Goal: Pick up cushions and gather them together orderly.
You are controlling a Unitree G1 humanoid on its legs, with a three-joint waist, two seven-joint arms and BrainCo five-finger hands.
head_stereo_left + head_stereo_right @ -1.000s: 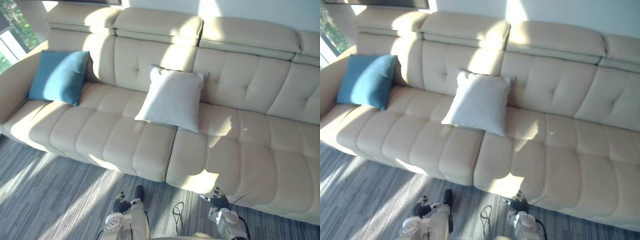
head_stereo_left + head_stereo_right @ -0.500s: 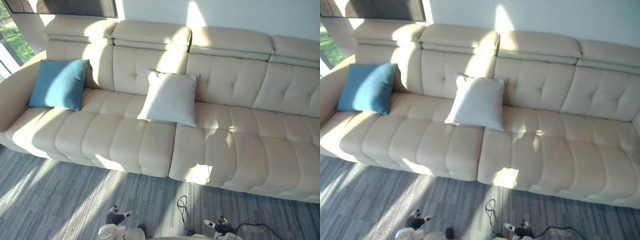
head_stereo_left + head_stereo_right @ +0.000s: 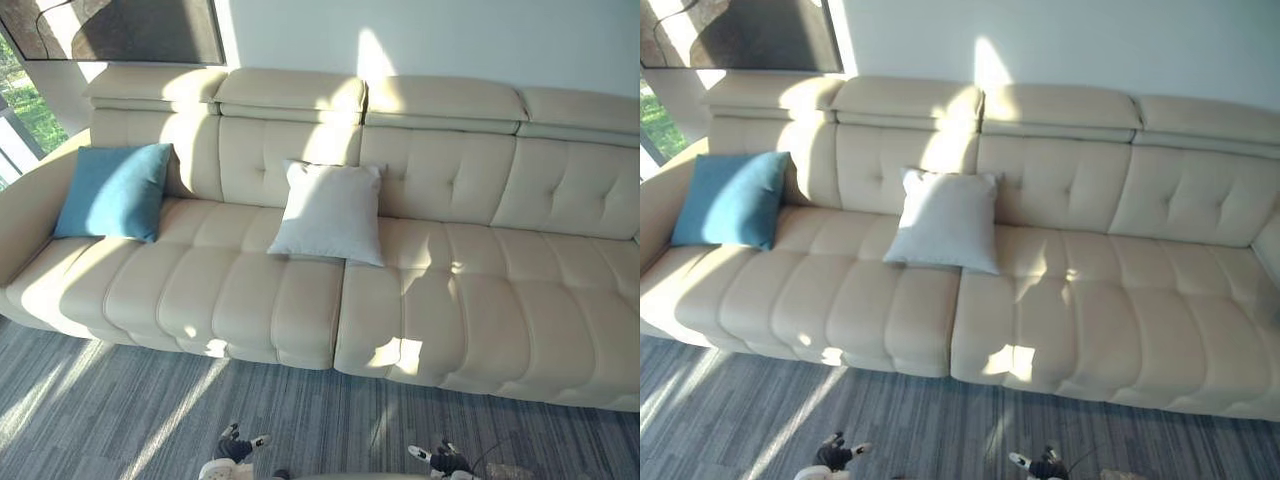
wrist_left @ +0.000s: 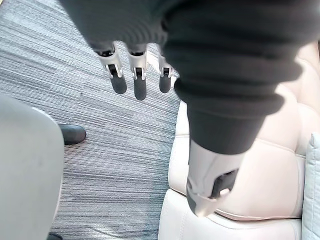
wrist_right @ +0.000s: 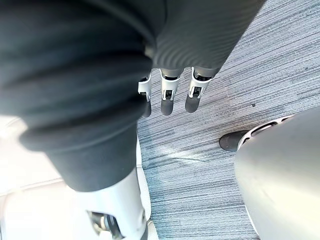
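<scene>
sofa [image 3: 480,300] — blue cushion [image 3: 113,191], white cushion [image 3: 328,212] apart | left hand [image 4: 139,82], right hand [image 5: 168,97] — fingers straight, empty

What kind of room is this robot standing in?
Probably a living room or lounge: a long cream leather sofa holding a blue square cushion and a white square cushion, a dark framed picture above it, and grey striped carpet.

You have a long cream sofa [image 3: 480,320] standing on grey striped carpet [image 3: 120,420]. A blue cushion [image 3: 112,192] leans at its left end, and a white cushion [image 3: 328,212] leans against the backrest [image 3: 440,175] near the middle.
</scene>
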